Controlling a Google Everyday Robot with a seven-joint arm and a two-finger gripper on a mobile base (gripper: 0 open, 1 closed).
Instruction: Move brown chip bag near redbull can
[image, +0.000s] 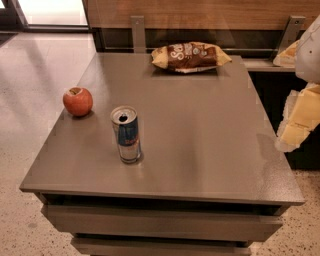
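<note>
The brown chip bag (190, 56) lies flat at the far edge of the grey table (200, 150), dark brown in the middle with tan-yellow ends. The redbull can (127, 135) stands upright near the front left, its silver top open to view. The bag and the can are far apart. My gripper (296, 125) shows as a pale yellow-white shape at the right edge of the view, past the table's right side and well away from both. It holds nothing that I can see.
A red apple (77, 101) sits at the table's left edge, behind and left of the can. A wooden wall with metal brackets (137, 32) runs behind the table. Speckled floor lies to the left and front.
</note>
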